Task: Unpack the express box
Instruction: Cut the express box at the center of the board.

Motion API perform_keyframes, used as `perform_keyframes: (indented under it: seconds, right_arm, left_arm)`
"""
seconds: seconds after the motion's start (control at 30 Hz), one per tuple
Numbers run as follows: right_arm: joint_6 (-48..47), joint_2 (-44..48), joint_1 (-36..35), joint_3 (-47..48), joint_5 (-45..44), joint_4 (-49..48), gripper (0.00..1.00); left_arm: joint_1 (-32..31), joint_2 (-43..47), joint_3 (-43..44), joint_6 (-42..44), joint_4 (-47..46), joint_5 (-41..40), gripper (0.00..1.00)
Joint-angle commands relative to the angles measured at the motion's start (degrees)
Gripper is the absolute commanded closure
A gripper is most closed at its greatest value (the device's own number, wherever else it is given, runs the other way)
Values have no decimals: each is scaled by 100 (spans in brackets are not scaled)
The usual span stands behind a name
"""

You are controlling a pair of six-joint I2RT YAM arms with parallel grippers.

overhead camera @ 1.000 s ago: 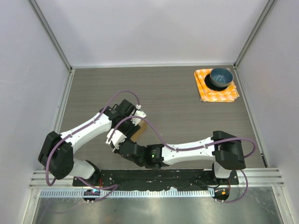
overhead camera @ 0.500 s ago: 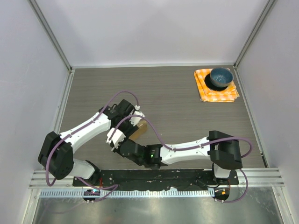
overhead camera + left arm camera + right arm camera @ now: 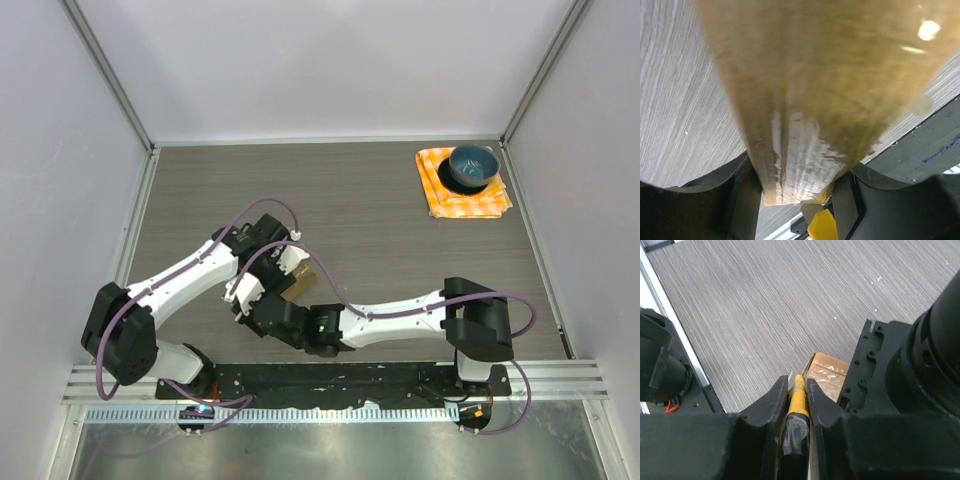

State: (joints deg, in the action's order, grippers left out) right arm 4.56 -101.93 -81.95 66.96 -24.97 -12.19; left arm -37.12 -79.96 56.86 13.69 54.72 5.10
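Currently gripping small flat brown cardboard express box (image 3: 299,279) (image 3: 805,100) (image 3: 827,371) with left gripper (image 3: 290,263) (image 3: 796,187), fingers clamped on its sides, near-left on grey wood-grain table (image 3: 400,230). Pinching slim yellow-tipped black tool (image 3: 797,400) tight in right gripper (image 3: 256,295) (image 3: 797,392), tip just beside box's taped end. Sitting far right: round blue bowl (image 3: 472,166) on orange checked cloth (image 3: 462,199).

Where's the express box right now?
The express box is left of centre in the top view, clamped in the left gripper; the right gripper holds a yellow tool beside it.
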Motion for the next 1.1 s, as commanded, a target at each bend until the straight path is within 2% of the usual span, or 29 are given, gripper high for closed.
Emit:
perform_keyframes:
  seconds: [0.0, 0.13, 0.27, 0.37, 0.5, 0.57, 0.67, 0.8, 0.9, 0.93, 1.07]
  right_arm:
    - [133, 146, 294, -43, -34, 2176, 99]
    - [264, 945, 294, 54, 10, 2194, 99]
    - [607, 1989, 294, -418, -183, 2212, 99]
    - [870, 2387, 294, -779, -394, 2256, 99]
    - [863, 3221, 276, -1263, -684, 1721, 99]
    - [723, 3390, 276, -1299, -745, 1369, 99]
    - [722, 3601, 276, -1264, -1017, 1472, 99]
    - [1518, 3987, 355, -1659, -1711, 1903, 99]
    - [2258, 4391, 1012, -2238, -1661, 2150, 99]
    - [2695, 4610, 1537, -2544, -1251, 2159, 99]
    - [3173, 5103, 2497, -3232, -284, 1703, 99]
  left_arm:
    - [-128, 86, 255, 186, 30, 61, 45]
    - [-120, 112, 334, 370, 91, -71, 46]
    - [-128, 130, 308, 502, 127, -272, 46]
    - [-128, 43, 256, 573, 135, -308, 47]
    - [-128, -238, 281, 556, 266, -142, 47]
    - [-120, -300, 317, 538, 363, -80, 48]
    - [-128, -310, 405, 564, 469, -176, 48]
    - [-120, -134, 527, 634, 654, -185, 43]
    - [-128, -20, 773, 582, 873, -10, 36]
    - [-120, -2, 896, 564, 935, 69, 31]
    - [-120, 121, 1072, 529, 1164, 367, 28]
